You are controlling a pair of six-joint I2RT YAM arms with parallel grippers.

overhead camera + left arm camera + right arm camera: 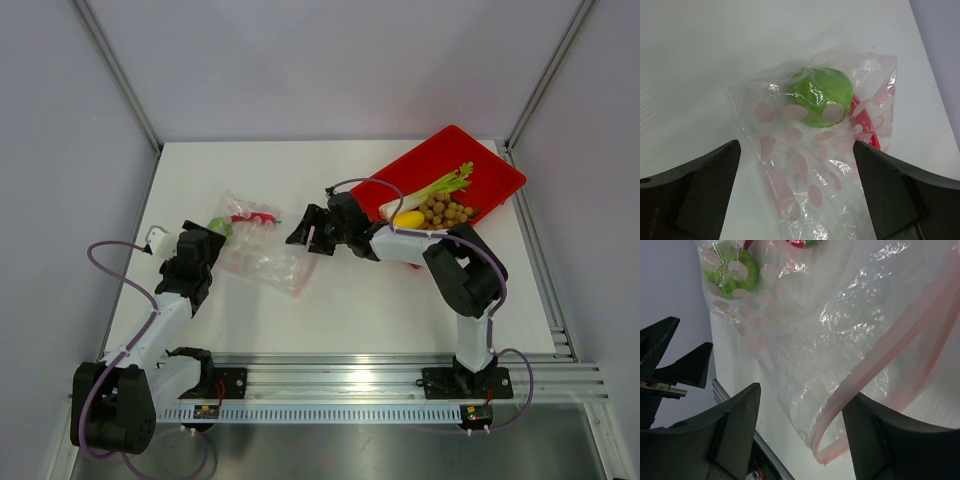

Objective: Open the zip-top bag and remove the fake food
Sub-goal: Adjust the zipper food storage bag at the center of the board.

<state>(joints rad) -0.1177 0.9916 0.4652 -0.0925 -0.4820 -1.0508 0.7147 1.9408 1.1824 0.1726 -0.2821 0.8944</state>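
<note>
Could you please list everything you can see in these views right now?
table: one, white, under everything
bag: one, clear with pink dots and pink zip strip, centre-left of table, between the claws
fruit: one, green, inside bag, left end
red piece: at least one, red, inside bag beside fruit
tray: one, red, back right of table
celery: one, green, in tray
yellow piece: one, yellow, in tray, near side
balls: a cluster, tan, in tray beside celery
left claw: one, black, open, at bag's left end
right claw: one, black, open, astride zip strip
</note>
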